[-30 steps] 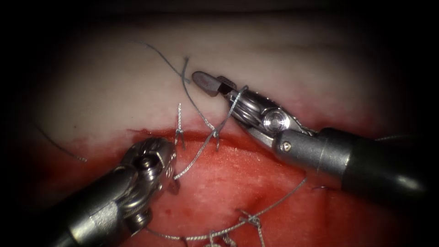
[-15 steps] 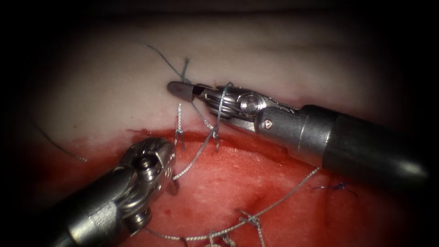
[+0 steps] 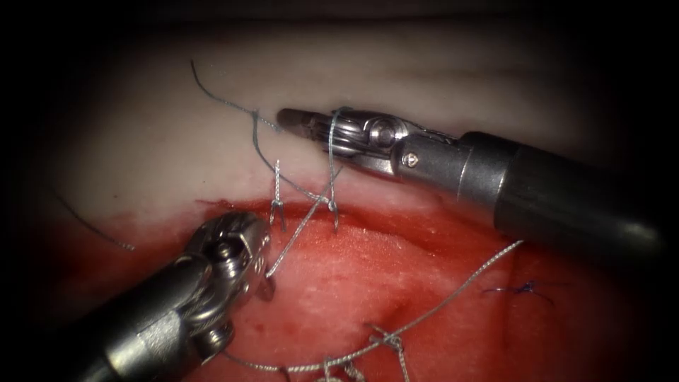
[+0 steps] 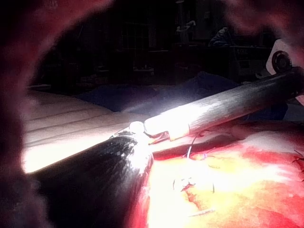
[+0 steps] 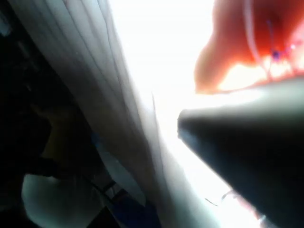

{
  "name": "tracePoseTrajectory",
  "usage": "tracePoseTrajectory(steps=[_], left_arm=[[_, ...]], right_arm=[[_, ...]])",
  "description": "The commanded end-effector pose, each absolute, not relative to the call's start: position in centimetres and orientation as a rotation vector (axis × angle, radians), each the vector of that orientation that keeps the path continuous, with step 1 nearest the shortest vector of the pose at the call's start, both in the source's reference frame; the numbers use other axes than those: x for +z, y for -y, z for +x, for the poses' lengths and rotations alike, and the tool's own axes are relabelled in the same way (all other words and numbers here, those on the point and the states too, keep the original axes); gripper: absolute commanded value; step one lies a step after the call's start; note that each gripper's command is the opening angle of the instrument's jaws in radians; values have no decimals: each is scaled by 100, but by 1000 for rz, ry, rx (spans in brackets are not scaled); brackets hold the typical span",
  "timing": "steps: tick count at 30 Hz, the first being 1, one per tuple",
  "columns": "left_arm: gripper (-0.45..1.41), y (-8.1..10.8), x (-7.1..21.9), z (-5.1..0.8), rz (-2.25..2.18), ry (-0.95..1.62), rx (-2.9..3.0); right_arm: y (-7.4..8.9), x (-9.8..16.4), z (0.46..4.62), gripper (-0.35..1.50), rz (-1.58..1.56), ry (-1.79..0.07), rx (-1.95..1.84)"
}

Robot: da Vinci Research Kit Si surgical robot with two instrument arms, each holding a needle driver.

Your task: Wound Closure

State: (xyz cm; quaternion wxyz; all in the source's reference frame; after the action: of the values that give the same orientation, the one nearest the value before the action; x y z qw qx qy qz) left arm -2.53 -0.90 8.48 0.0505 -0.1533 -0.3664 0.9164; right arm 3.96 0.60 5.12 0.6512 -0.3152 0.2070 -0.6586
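**Thread looped round my right tool, left tool gripping the strand below the cut**

My right tool [image 3: 291, 120] lies across the pale upper part of the tissue [image 3: 438, 78], coming in from the right, its jaws pressed together with nothing between them. The thread [image 3: 330, 152] is wrapped once around it just behind the jaws and drops from there to a knot [image 3: 329, 203] at the cut [image 3: 396, 216]. A second strand leaves that knot, climbs to the left of my right tool's tip and trails off as a thin tail over the pale tissue.

My left tool [image 3: 263, 272] sits below the cut, on the surface wet with red fluid [image 3: 339, 283]. Its jaws are clamped on the end of the thread that runs down and to the left from the knot. Just left of that knot, a short cut end of thread [image 3: 276, 187] stands up from the cut's edge.

I cannot make out the needle, so I cannot say where it lies. Lower down, another twisted strand [image 3: 453, 301] crosses the red surface through earlier knots.

In my left wrist view, my right tool's shaft [image 4: 223, 107] crosses brightly lit above the tissue.
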Motion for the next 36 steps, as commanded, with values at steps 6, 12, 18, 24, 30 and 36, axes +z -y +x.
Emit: tracePoseTrajectory(steps=[6, 12, 18, 24, 30, 36], left_arm=[[-45, 76, 842, -254, -472, 1104, 2789], [-45, 76, 842, -254, -468, 1104, 2785], [-45, 76, 841, -254, -468, 1104, 2784], [-45, 76, 841, -253, -468, 1105, 2785], [-45, 76, 840, -253, -468, 1106, 2785], [-45, 77, 839, -252, -468, 1106, 2785]], right_arm=[[-69, 489, 382, -35, -734, -484, -1477], [-70, 474, 389, 59, -725, -494, -1468], [-70, 466, 411, 104, -742, -587, -1474], [-69, 469, 438, 104, -673, -649, -1557], [-67, 480, 452, 104, -599, -663, -1636], [-70, 487, 451, 103, -585, -613, -1654]])
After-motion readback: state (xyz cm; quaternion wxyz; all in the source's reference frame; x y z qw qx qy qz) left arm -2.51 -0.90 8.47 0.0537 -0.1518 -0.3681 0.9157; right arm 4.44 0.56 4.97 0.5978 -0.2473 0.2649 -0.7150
